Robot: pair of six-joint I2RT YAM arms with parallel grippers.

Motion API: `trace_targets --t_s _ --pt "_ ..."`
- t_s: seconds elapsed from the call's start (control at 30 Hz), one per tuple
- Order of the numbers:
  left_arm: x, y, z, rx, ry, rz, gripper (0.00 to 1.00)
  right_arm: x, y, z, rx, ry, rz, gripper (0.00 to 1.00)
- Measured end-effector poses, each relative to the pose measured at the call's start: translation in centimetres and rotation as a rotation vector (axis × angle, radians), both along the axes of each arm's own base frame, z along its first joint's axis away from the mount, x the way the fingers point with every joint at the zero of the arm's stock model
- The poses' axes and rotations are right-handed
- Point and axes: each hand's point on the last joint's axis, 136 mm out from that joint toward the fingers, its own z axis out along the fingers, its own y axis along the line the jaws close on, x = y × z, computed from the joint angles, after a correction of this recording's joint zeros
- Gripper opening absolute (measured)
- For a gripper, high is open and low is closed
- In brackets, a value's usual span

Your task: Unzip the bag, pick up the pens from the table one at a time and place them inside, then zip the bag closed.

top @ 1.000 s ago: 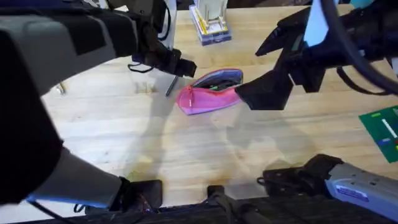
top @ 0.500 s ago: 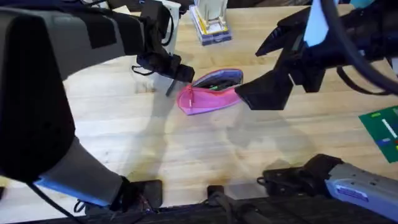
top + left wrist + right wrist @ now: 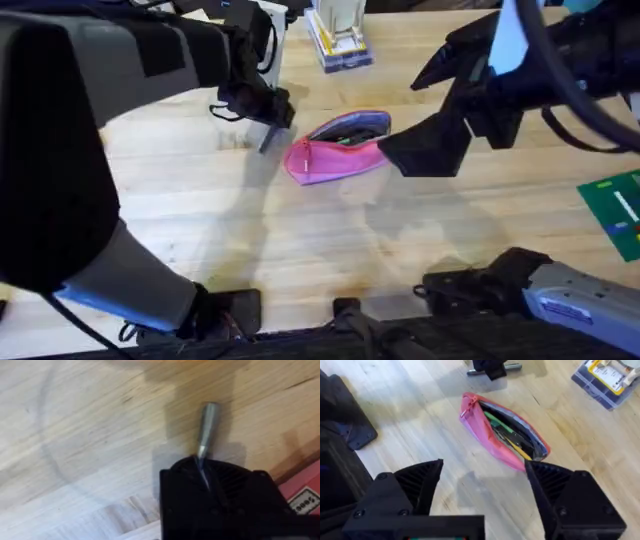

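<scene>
The pink bag (image 3: 335, 150) lies unzipped mid-table, with green and yellow pens showing in its open mouth (image 3: 507, 435). Just left of it, my left gripper (image 3: 270, 110) is shut on a slim grey pen (image 3: 267, 137) that lies flat on the table (image 3: 200, 220). In the left wrist view the pen (image 3: 206, 422) sticks out past the closed black fingers (image 3: 190, 485), and a pink corner of the bag (image 3: 302, 491) shows beside them. My right gripper (image 3: 402, 120) hovers to the right of the bag, open, its fingers (image 3: 410, 487) spread wide with nothing between them.
A clear plastic box of supplies (image 3: 337, 40) stands behind the bag at the table's far side. At the right edge lies a green board (image 3: 615, 212). A small object (image 3: 98, 142) sits far left. Bare wood stretches in front of the bag.
My left gripper has come down slightly and closed on the pen. The right arm and the bag have stayed put.
</scene>
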Motion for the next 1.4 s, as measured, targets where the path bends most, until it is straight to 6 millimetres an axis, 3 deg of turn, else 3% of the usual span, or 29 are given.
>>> trace_targets --t_s 0.03,0.1,0.67,0.77,0.87,1.1,1.27,1.4 --pt "0.0 -0.1 0.0 -0.004 0.0 -0.005 0.086 0.0 0.0 0.0 0.0 0.0 0.0 0.998" --pt "0.1 -0.2 0.1 -0.003 -0.005 -0.008 0.049 0.0 0.0 0.0 0.0 0.0 0.0 0.998" --pt "0.9 0.2 0.9 0.021 -0.052 0.006 0.041 -0.1 -0.6 0.5 -0.008 -0.032 -0.018 0.998" --pt "1.1 0.1 2.8 0.01 -0.101 0.005 0.041 -0.6 -0.9 1.4 0.009 -0.066 -0.02 0.998" --pt "1.2 -0.6 6.4 -0.015 -0.188 -0.008 0.041 -1.5 -1.4 2.6 0.034 -0.109 -0.022 0.998" --pt "-1.0 -4.5 15.0 -0.105 -0.394 -0.108 0.043 -4.0 -2.8 5.4 0.107 -0.214 -0.036 0.998" --pt "-3.3 -7.4 17.7 -0.167 -0.448 -0.197 0.042 -6.1 -4.0 6.4 0.145 -0.247 -0.054 0.998" --pt "-5.3 -10.3 18.3 -0.236 -0.432 -0.292 0.043 -7.3 -4.9 6.2 0.146 -0.24 -0.075 0.997"
